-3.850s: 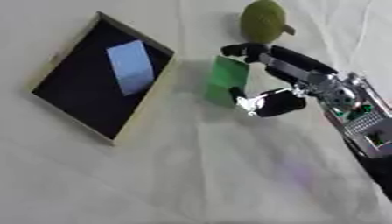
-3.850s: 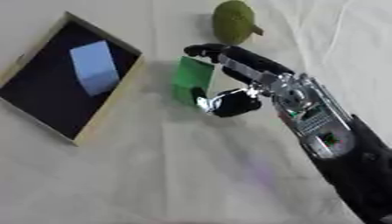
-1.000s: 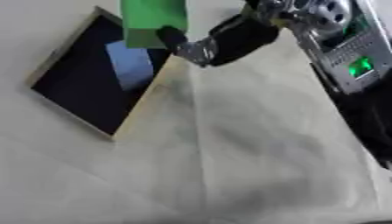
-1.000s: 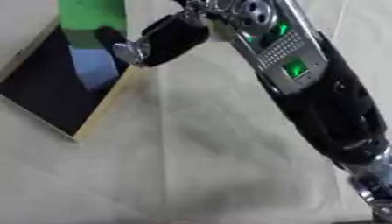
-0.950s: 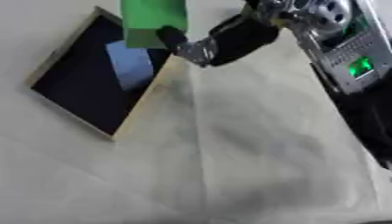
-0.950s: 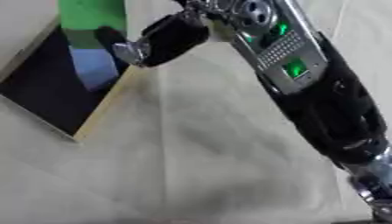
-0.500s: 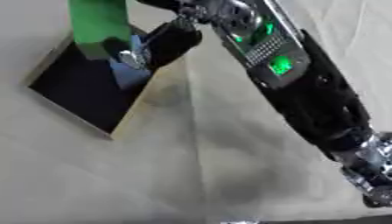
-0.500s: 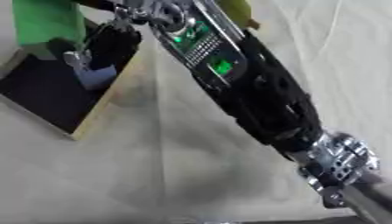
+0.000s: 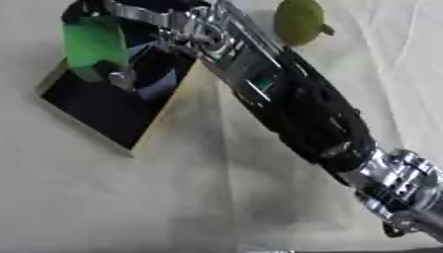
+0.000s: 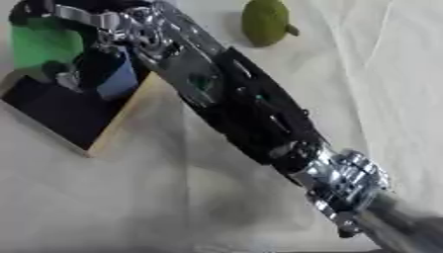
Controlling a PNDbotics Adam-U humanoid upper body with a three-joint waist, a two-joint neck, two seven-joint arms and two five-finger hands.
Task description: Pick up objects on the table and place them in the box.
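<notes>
The right hand point(image 9: 130, 29) is pinching a green block point(image 9: 93, 43) between curled fingers and thumb over the box point(image 9: 155, 129).

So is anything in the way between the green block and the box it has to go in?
Nothing visible is. The right hand holds the green block right over the box, whose dark inside lies open below it. A pale blue block already lies in the box, beside the spot under the green one, not blocking it.

The table point(image 9: 104, 207) is covered in creased, matt cloth. The box point(image 9: 160, 129) is rimmed in pale wood with a dark matt floor. Black plastic and silvery metal are seen on the arm point(image 10: 259, 123).
</notes>
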